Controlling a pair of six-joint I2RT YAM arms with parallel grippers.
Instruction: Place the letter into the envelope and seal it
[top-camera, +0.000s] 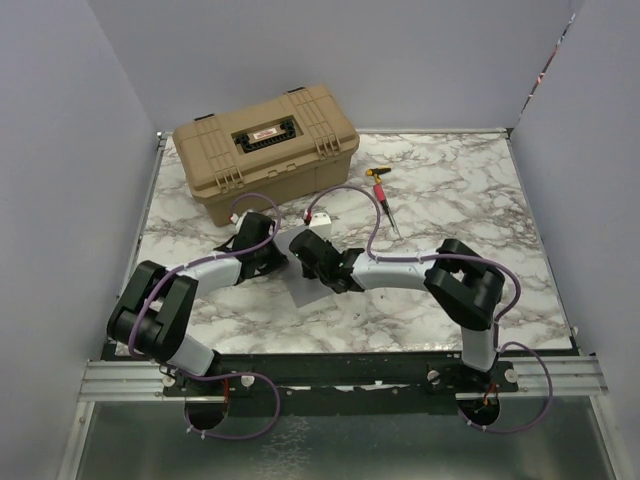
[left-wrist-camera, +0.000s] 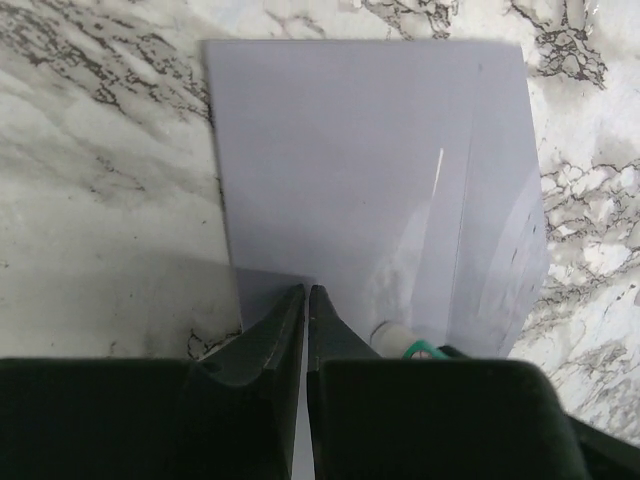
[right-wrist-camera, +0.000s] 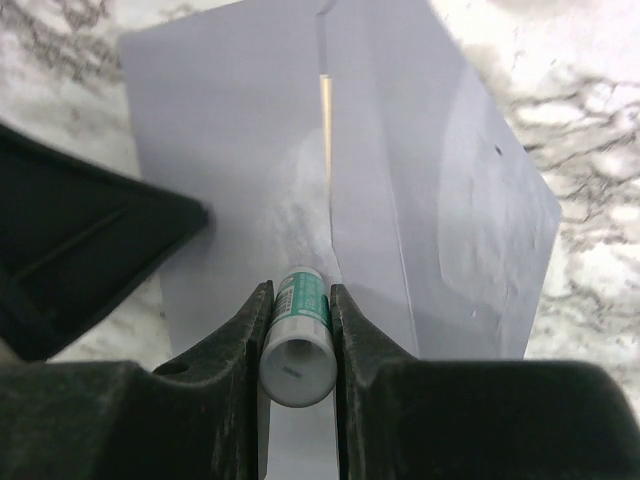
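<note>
One grey-lilac envelope lies flat on the marble counter, between the two arms. A thin tan sliver, the letter, shows at its seam. Left tool: fingers drawn together with a hairline slit between them, tips on the envelope's near edge; whether paper is pinched cannot be told. Right tool: clamped on a green-labelled glue stick over the envelope. Tan case stands far left.
</note>
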